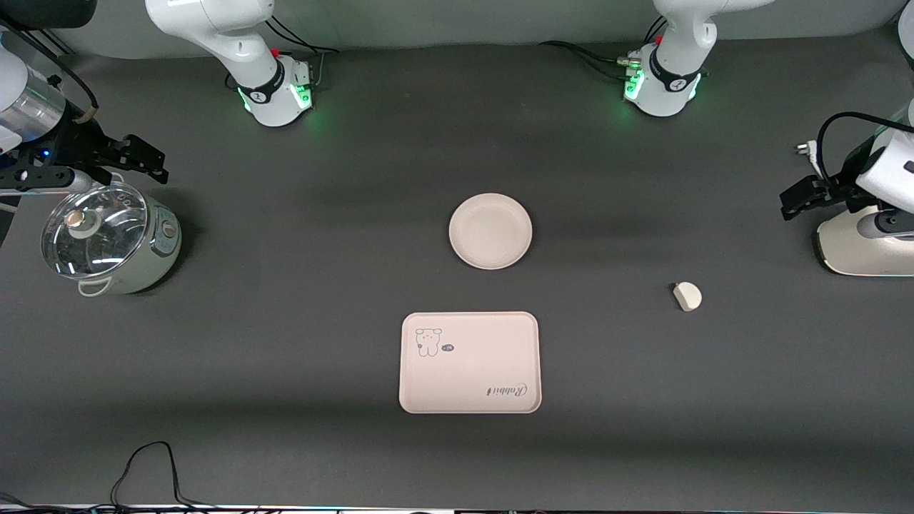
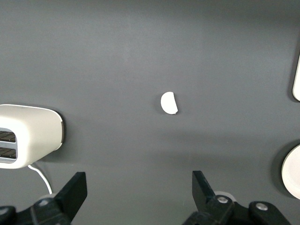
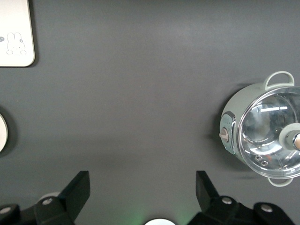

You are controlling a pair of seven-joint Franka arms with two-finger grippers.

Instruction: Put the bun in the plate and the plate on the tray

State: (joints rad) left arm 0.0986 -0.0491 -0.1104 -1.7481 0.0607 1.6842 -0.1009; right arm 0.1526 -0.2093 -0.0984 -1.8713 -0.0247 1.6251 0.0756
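- Right arm (image 1: 221, 36): glossy white rounded shell, black band near base with small white mark, red dot, green glow at base (image 1: 278, 100).
- Left arm (image 1: 685, 28): same white shell, black band, green lights at base (image 1: 660, 89), red dot, black cables trailing off.
- Right gripper (image 1: 139, 157): black angular body under a silvery cylinder, thin black cable looped above.
- Left gripper (image 1: 803, 196): black, on white wrist, black cable arcing over, small white connector, possibly a plug.
- Right wrist view: two black wedge fingers (image 3: 77, 190), silver screws on black mounts.
- Left wrist view: same black wedge fingers (image 2: 75, 187), silver screws.
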